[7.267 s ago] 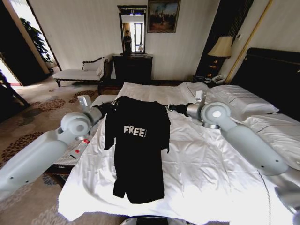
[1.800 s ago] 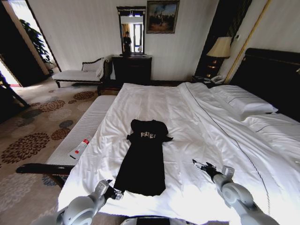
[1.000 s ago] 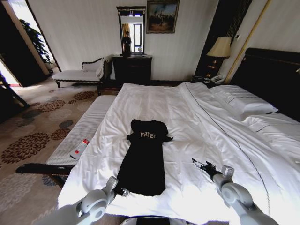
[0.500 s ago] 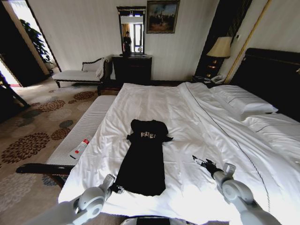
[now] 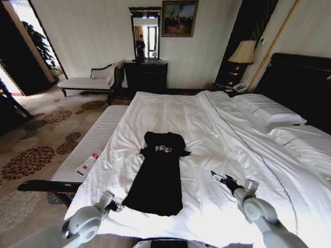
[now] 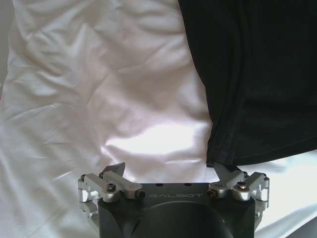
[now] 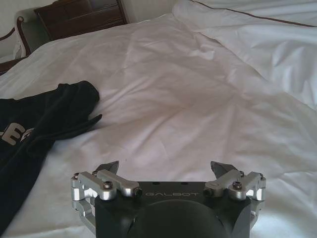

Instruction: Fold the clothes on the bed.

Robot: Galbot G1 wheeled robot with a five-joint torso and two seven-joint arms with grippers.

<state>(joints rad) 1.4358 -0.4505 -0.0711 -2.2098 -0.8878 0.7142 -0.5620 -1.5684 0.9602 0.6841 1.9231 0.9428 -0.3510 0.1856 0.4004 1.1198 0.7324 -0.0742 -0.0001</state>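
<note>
Lying flat near the foot edge of the bed [image 5: 217,129], the clothes [image 5: 158,178] have bare sheet all around. The left gripper [image 6: 171,171] stands wide at the hem corner, one fingertip touching it. The right gripper [image 7: 166,168] gapes wide over bare sheet, well apart from the clothes.

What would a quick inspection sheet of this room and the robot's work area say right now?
Surface: the bed, white sheets, wrinkled, pillows by the dark headboard.
Job's things: the clothes, one black garment with white lettering, lying flat in a long narrow strip near the foot of the bed, not held.
Clutter: a small bottle on the white bench beside the bed.
Grippers: left gripper open, at the garment's near left hem corner, one finger at the hem's edge; right gripper open, over bare sheet to the garment's right.
Cables: nothing seen.
Surroundings: patterned carpet, dark dresser with mirror, painting, lamp, white chaise.
</note>
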